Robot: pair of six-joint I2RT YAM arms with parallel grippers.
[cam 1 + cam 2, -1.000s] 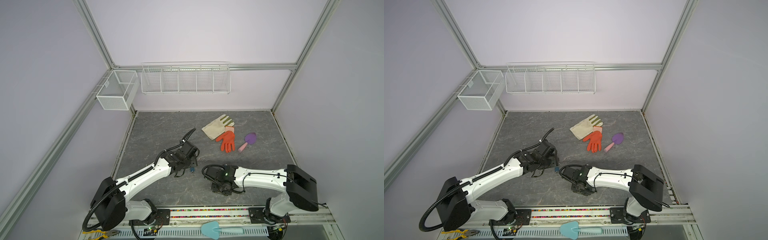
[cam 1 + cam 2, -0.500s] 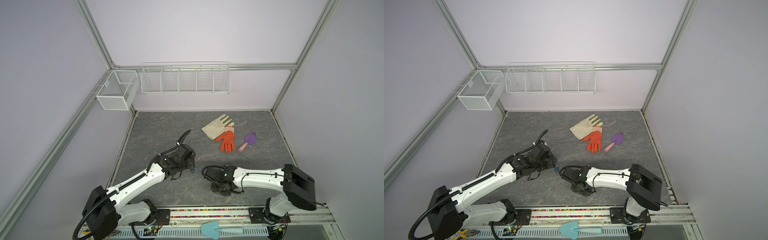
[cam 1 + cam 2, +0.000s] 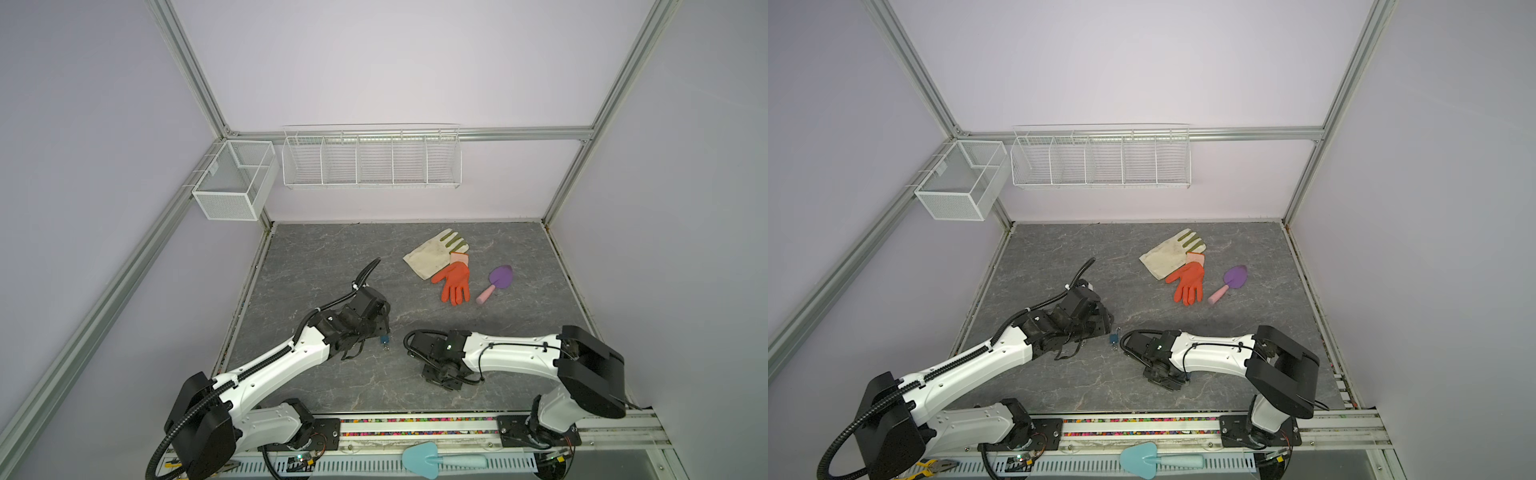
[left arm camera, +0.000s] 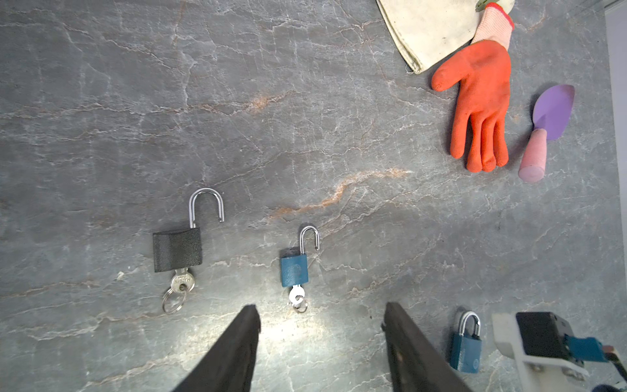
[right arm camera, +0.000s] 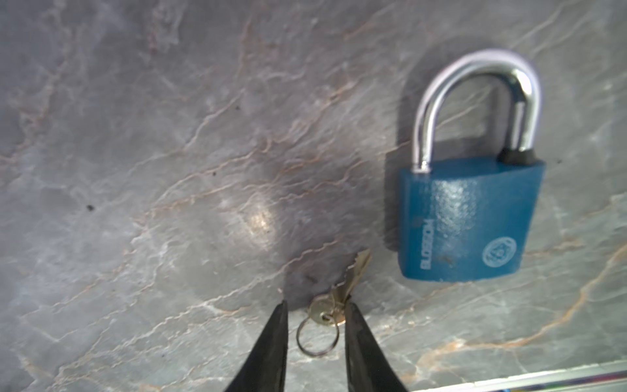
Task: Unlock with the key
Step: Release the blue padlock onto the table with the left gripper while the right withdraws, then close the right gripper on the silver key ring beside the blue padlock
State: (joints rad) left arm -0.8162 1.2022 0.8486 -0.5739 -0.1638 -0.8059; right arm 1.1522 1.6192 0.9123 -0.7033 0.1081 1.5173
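Right fingers (image 5: 268, 349) have narrowed around the key (image 5: 334, 302), which lies on the table (image 5: 169, 169) between them. Not yet clamped; one side possibly touching. The lock (image 5: 468, 220), shackle shut, sits just beyond. Left fingers (image 4: 234, 353) stay open and empty. Grasp looks imminent.

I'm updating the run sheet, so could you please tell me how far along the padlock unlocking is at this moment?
Done: the black padlock and the small blue padlock lie with shackles sprung and keys inserted. In hand: the right hand straddles the loose key on the table, not yet clamped. Remaining: insert it into the shut blue padlock and turn. The left hand is open and empty.
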